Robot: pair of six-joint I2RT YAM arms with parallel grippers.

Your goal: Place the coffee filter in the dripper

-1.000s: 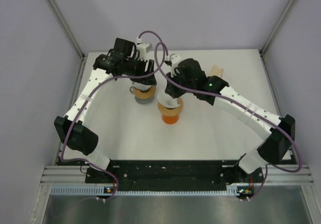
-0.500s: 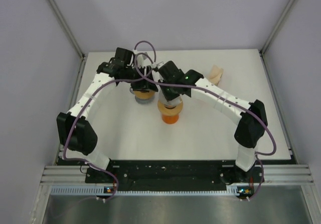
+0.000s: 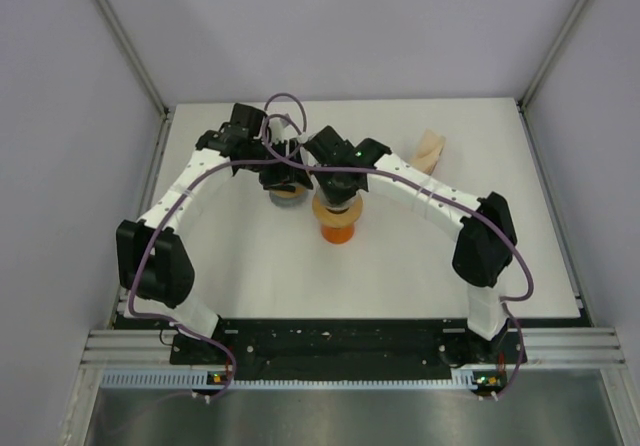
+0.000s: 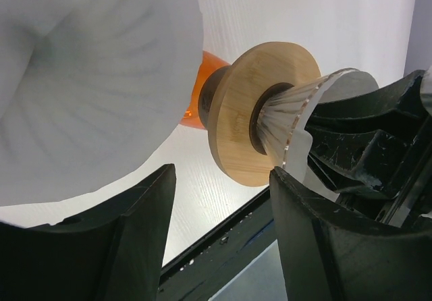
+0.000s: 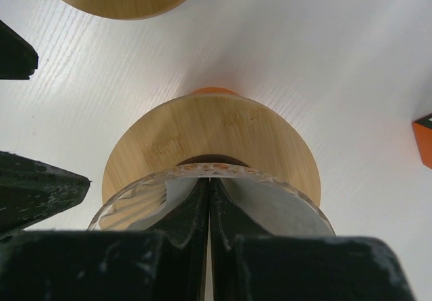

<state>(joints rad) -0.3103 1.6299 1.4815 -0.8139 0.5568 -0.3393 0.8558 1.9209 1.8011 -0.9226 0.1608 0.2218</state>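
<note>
Wood-collar dripper, top view: table centre, on orange cup; right gripper has swung in from 2 o'clock onto it.
Filter, left wrist: white, inside dripper; left gripper jaws wide, hold unclear.
Glass rim, right wrist: pincer closed tight there.
Meaning: dripper probably steadied, filter in.

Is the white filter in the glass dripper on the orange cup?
Yes. The right gripper, shut, sits at the mouth of the glass dripper, pushing down the white filter inside it.
</note>
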